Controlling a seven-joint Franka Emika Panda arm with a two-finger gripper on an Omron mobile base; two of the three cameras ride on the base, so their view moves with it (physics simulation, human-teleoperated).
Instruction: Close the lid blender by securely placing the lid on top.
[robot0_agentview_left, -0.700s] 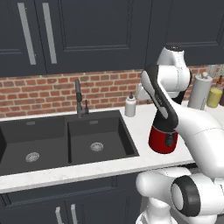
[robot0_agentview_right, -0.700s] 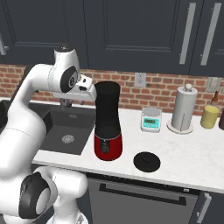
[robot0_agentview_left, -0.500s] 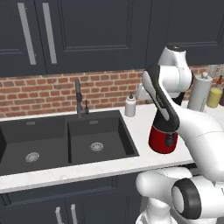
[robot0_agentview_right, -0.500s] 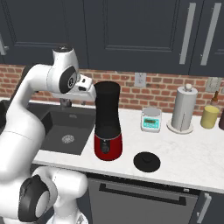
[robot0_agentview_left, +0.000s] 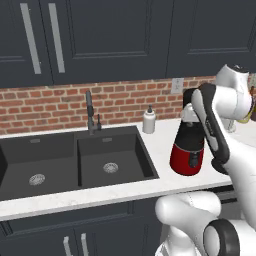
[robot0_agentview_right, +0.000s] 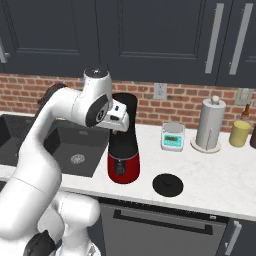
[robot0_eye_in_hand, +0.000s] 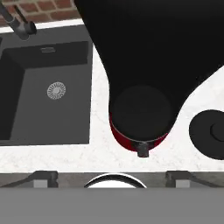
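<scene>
Lid (robot0_agentview_right: 167, 184) flat on the bench (robot0_agentview_right: 220, 175), not yet picked up, off to the right of the gripper (robot0_agentview_right: 120, 116) and well below it, just beside the blender (robot0_agentview_right: 123, 140) base. Gripper released, jaws wide, empty, poised in front of the blender's open jar. Round disc, so no long axis to align with; knob at centre looks the likely hold. Next move judged: sideways right, then down.

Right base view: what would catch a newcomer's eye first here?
The blender, a tall black jar on a glossy red base, stands open-topped on the counter beside the sink. Its lid lies flat on the counter to the right. The white arm hangs beside the jar's top.
</scene>
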